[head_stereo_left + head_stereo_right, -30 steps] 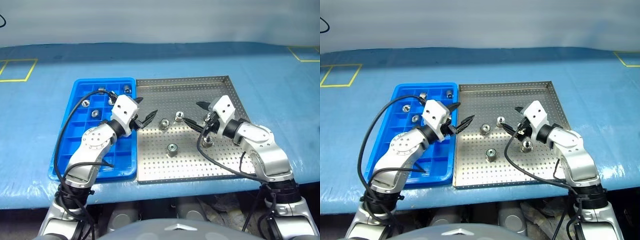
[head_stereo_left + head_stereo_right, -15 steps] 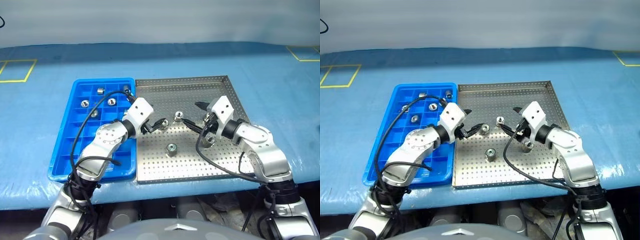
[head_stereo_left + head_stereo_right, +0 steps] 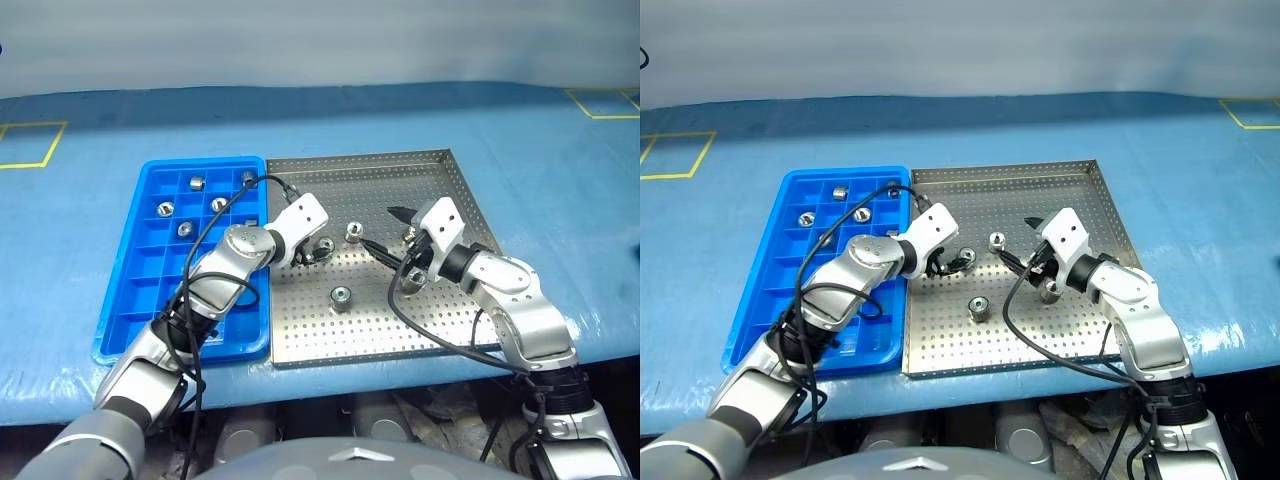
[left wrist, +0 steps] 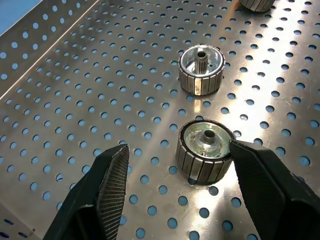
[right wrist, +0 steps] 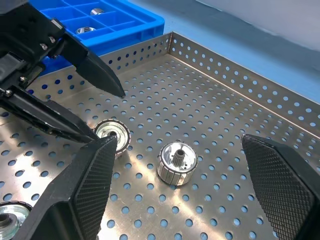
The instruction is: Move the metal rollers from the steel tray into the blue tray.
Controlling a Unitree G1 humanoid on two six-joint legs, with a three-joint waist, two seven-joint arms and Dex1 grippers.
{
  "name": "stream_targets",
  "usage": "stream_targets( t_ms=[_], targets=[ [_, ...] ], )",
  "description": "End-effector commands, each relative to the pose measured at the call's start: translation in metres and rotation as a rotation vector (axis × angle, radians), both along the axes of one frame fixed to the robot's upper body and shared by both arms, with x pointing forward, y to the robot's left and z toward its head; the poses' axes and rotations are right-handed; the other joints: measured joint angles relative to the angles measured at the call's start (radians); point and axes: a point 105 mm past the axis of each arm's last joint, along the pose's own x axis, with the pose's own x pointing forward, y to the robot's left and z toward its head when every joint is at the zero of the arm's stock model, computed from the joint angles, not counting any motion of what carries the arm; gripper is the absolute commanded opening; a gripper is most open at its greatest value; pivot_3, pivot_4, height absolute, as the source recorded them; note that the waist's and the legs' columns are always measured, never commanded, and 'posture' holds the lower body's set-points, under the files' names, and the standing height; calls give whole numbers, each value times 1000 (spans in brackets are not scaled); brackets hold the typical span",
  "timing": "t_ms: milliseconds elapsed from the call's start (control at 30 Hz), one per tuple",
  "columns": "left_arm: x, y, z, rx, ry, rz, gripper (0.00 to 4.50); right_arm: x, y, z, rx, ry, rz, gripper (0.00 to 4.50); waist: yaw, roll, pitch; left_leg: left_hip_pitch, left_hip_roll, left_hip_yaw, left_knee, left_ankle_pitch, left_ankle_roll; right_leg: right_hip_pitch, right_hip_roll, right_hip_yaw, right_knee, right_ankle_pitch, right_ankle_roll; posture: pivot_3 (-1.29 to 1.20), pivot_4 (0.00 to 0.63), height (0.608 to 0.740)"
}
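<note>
Since a second ago the left arm has swung off the blue tray [image 3: 130, 300] and come down over the steel tray [image 3: 400, 330], while the right arm has stayed where it was. The left gripper [image 4: 175, 165] now sits low over the perforated floor near the tray's left side, its jaws open with a clear gap between them, holding nothing. One roller [image 4: 204, 150] stands on the floor between its fingers [image 4: 112, 180]: in the left wrist view the one finger looks to touch the roller's rim or sit just beside it, I cannot tell which, and the other is well apart from it. A second roller [image 4: 201, 69] stands just beyond the first, farther along the line of the gripper. The right gripper [image 5: 175, 185] hovers over the right half of the steel tray with its jaws wide open and empty; that second roller [image 5: 177, 163] lies on the floor between and ahead of its fingers, touching neither. A third roller [image 3: 340, 297] sits alone nearer the front edge of the steel tray, and a fourth [image 3: 416, 278] lies close under the right wrist. In the blue tray several rollers [image 3: 165, 209] already rest in the far compartments, one to a square.
</note>
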Motion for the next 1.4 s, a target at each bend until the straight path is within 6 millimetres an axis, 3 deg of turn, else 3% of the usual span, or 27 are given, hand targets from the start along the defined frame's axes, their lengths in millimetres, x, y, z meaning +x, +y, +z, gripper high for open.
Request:
stream_targets(
  t_ms=[33, 433, 667, 1033, 1233, 1400],
  targets=[
    [4, -5, 3, 24, -11, -32, 3458, -2, 3, 16, 2, -77, 11, 4185, -1, 0, 0, 0, 0, 0, 0, 0, 0, 0, 0, 0, 0, 0, 0, -198, 150, 740],
    [9, -14, -13, 47, 60, -55, 3458, -2, 3, 18, 6, -90, 1, 4185, -5, 0, -1, 0, 0, 0, 1, 0, 0, 1, 0, 0, 0, 0, 1, -214, 150, 740],
    [5, -11, -17, 50, 83, -66, 1324, -2, 0, 19, 9, -102, -17, 4227, -13, 1, -1, 1, 0, 1, 2, 0, 0, 1, 0, 1, 1, 1, 1, -216, 150, 740],
    [5, -6, -1, -32, 47, -36, 1324, 2, 3, 20, 12, -115, -19, 4227, -17, 1, -1, 1, 0, 1, 2, 0, 0, 1, -1, 2, 1, 1, 1, -201, 150, 740],
    [6, 15, 38, -164, -72, 70, 1324, 1, 7, 21, 14, -118, -2, 4227, -16, 1, -1, 0, 0, 1, 2, 0, 0, -1, -2, 2, 1, 1, 1, -200, 150, 740],
    [-2, 67, 83, -246, -220, 226, 1324, -3, 15, 20, 31, -105, 43, 4227, -19, 1, -1, -1, 1, 1, 2, 0, 0, -2, -5, 2, 1, 1, 1, -171, 150, 740]
  ],
)
